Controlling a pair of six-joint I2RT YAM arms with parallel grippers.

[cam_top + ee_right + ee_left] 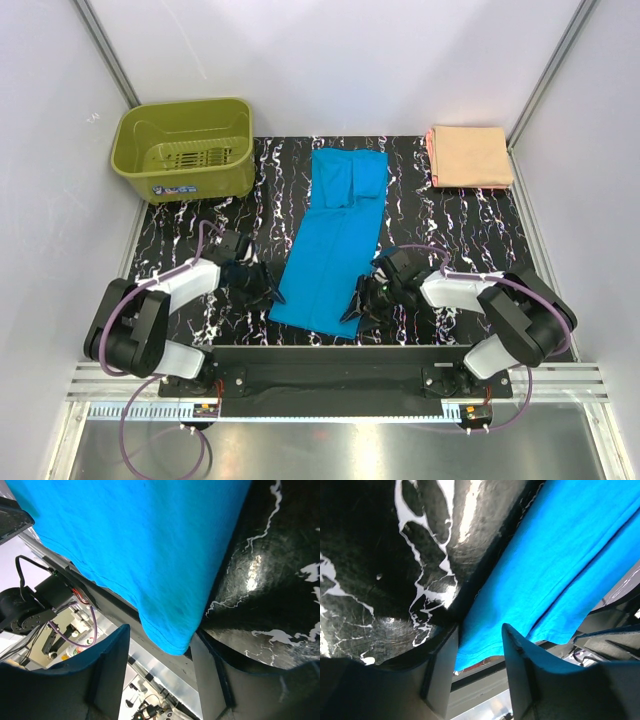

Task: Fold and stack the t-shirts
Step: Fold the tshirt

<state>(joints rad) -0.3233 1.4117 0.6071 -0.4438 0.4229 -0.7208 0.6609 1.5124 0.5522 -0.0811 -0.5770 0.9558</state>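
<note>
The turquoise-blue t-shirt (335, 245) lies folded into a long strip down the middle of the black marbled mat (445, 225), with its sleeves folded in at the far end. The peach-orange t-shirt (470, 155) lies folded at the far right corner. My left gripper (270, 290) is low at the blue shirt's near left corner. In the left wrist view the gripper (479, 647) is open, with the shirt's (545, 570) hem corner in the gap. My right gripper (356, 308) is at the near right corner. In the right wrist view it (160, 655) is open around the shirt's (135, 540) corner.
An olive-green plastic basket (185, 150) stands at the far left, partly off the mat. The mat's near edge and the arms' mounting rail (340, 365) lie just on the near side of both grippers. White walls close in the left and right sides.
</note>
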